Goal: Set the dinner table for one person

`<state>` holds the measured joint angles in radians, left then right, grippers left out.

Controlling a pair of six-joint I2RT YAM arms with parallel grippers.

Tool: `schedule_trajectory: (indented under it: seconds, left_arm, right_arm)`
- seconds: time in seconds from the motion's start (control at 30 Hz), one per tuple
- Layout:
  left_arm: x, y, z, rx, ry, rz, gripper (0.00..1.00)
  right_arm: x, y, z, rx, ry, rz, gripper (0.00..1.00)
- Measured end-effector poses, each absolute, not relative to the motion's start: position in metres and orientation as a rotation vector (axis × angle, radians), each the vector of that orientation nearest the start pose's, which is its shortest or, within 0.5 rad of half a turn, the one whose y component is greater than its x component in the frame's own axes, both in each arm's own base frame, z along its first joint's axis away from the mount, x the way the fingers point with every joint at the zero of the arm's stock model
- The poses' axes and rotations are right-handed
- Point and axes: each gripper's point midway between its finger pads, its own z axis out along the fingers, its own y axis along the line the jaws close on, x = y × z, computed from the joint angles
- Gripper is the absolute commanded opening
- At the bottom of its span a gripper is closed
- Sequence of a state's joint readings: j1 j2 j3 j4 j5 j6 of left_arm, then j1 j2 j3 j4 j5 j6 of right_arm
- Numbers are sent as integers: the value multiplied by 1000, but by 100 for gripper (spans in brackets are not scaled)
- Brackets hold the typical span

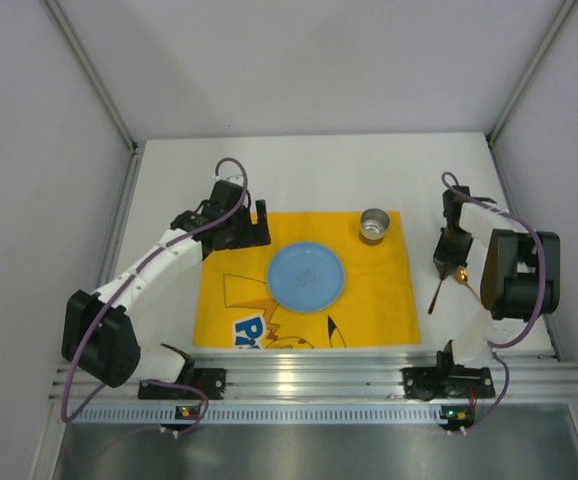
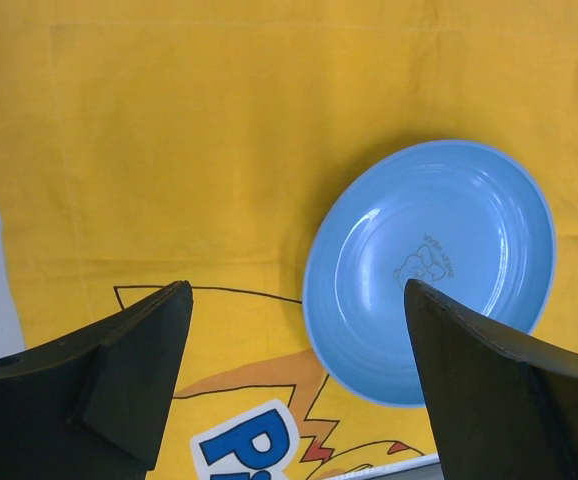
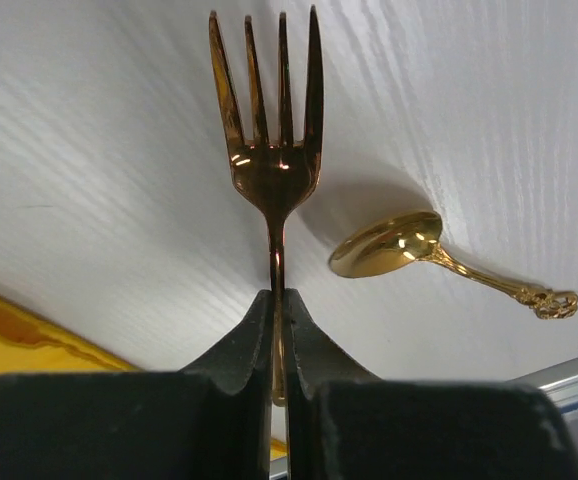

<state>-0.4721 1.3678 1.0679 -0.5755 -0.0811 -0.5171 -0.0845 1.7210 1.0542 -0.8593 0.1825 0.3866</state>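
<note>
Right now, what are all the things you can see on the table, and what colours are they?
dinner table: one, white, under everything
mat: one, yellow with a cartoon print, middle of the table
plate: one, blue, centre of the mat
cup: one, silver metal, mat's far right corner
fork: one, gold, right of the mat, clamped in a gripper
spoon: one, gold, lying on the table beside the fork
left gripper: one, black, open, above the mat by the plate
right gripper: one, black, shut on the fork
</note>
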Motion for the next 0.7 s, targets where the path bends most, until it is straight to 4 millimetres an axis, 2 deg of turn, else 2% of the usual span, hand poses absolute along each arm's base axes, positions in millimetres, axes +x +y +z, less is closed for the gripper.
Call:
schedule_trajectory:
  seconds: [0.1,0.17,0.27,0.33,0.4,0.47,0.5,0.57,0.7]
  left_arm:
    - [317,-170,152,-68,2454,-352,92]
    - [323,-173,161,-56,2433,-358,92]
    - [330,-175,177,-36,2400,-361,93]
    - [333,-173,185,-33,2379,-345,95]
    - [335,-169,190,-29,2362,-325,95]
    - [332,-164,193,-27,2357,-301,95]
    - [330,-162,194,-27,2358,-293,95]
    - [326,-157,198,-29,2356,-275,95]
    - [316,-145,212,-45,2323,-250,97]
  right_arm:
    - [279,-28,35,658,2920,-249,0]
    - [296,-19,57,617,2852,-222,0]
    - [321,8,106,527,2720,-155,0]
    - [335,37,146,445,2620,-84,0]
    - [344,76,188,352,2524,13,0]
    - [343,111,215,282,2470,105,0]
    - [339,127,223,249,2455,145,0]
    - [329,152,226,199,2463,205,0]
    - [304,192,202,117,2561,290,0]
